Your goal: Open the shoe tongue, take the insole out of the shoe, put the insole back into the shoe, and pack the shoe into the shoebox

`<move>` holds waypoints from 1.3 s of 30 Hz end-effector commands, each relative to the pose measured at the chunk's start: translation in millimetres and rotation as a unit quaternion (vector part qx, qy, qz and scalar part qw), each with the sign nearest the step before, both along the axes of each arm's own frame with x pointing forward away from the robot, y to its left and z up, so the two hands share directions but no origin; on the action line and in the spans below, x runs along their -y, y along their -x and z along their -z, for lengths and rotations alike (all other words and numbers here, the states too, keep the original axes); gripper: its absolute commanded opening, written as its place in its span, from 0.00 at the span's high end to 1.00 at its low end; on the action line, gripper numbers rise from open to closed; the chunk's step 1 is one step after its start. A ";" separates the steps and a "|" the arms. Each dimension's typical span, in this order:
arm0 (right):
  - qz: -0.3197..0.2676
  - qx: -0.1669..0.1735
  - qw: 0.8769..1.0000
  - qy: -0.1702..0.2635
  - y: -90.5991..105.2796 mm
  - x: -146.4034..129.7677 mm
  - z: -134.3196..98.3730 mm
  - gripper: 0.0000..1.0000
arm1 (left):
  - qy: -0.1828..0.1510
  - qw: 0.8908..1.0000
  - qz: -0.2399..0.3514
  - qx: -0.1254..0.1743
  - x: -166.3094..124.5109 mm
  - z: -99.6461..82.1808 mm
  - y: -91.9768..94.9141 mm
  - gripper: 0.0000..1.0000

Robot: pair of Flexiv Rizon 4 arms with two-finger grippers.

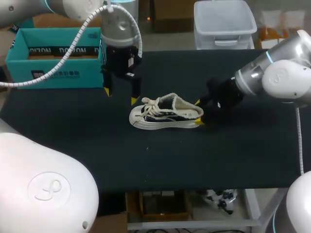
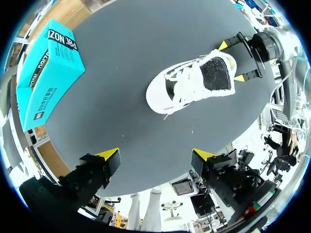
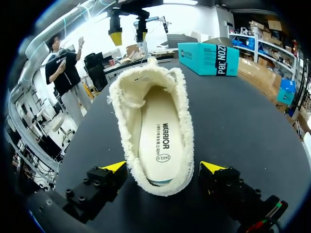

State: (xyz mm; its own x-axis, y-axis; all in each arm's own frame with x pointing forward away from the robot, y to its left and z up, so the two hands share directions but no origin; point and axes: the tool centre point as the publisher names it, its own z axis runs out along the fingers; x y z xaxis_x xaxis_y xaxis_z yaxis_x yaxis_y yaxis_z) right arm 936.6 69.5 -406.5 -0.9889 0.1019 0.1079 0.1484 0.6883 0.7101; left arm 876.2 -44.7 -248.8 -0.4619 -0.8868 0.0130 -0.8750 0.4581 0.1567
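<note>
A white and dark canvas shoe lies upright in the middle of the black table, toe to the left and laces tied. Its fleecy opening shows the white insole lying inside. My right gripper is open at table height, and the heel sits between its fingers with small gaps on both sides. My left gripper hangs open above the table, just left of and above the toe. The teal shoebox stands at the far left.
The black tabletop runs wide in front of the shoe down to the front edge. The shoebox is well apart from the shoe, with bare table between them.
</note>
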 end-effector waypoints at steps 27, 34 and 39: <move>-0.018 0.014 0.999 -0.040 2.4 -17.0 17.1 1.00 | 0.006 1.000 -0.019 -0.002 5.0 6.2 -3.0 0.00; -0.018 0.017 0.999 -0.041 3.1 -15.8 15.6 1.00 | 0.009 1.000 -0.017 -0.003 15.4 3.6 -0.5 0.00; -0.015 0.014 0.999 -0.042 2.7 -15.6 15.1 1.00 | 0.012 1.000 -0.018 -0.002 30.8 2.8 2.0 0.00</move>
State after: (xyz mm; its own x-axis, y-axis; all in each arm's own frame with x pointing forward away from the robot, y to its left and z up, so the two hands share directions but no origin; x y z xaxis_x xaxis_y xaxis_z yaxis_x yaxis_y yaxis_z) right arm 934.8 86.5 -418.2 -0.9941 0.0646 0.0872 0.1084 0.6338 0.7658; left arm 875.3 -67.9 -250.8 -0.4309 -0.9013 0.0460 -0.8894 0.4327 0.1473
